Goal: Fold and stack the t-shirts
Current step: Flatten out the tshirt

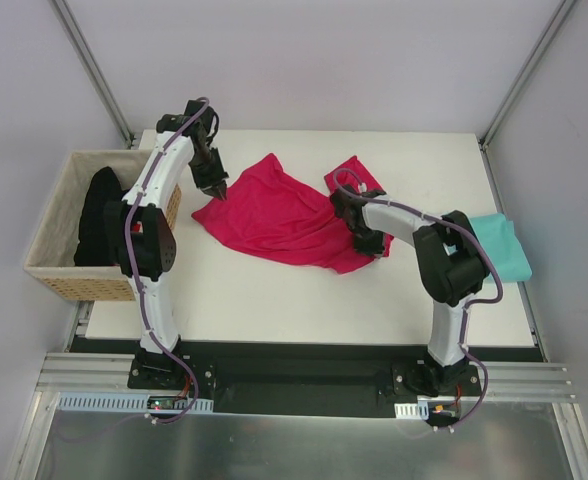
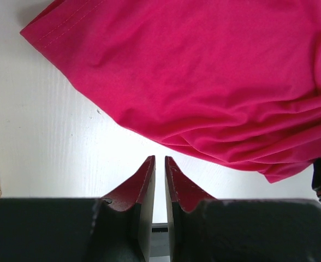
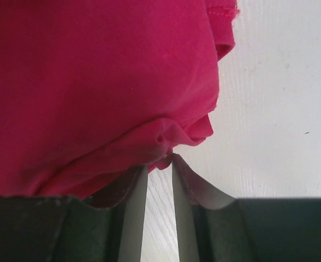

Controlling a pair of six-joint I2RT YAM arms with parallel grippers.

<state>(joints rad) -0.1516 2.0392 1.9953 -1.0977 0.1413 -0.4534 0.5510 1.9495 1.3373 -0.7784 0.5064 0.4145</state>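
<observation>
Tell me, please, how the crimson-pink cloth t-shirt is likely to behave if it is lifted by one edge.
Probably floppy: the crimson-pink cloth t-shirt lies in soft folds, so it should drape from any held point. Likely light, being thin-looking fabric. A push would probably bunch it rather than slide it whole, as at the fold by the right gripper.

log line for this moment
crimson-pink cloth t-shirt crumpled on white table | left gripper shut, empty, beside it | right gripper at its fold, grip unclear

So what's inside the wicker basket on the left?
A bundle of black cloth lies in the wicker basket, toward its right side. Anything beneath that cloth is covered, and the left arm hides part of the right wall.
</observation>
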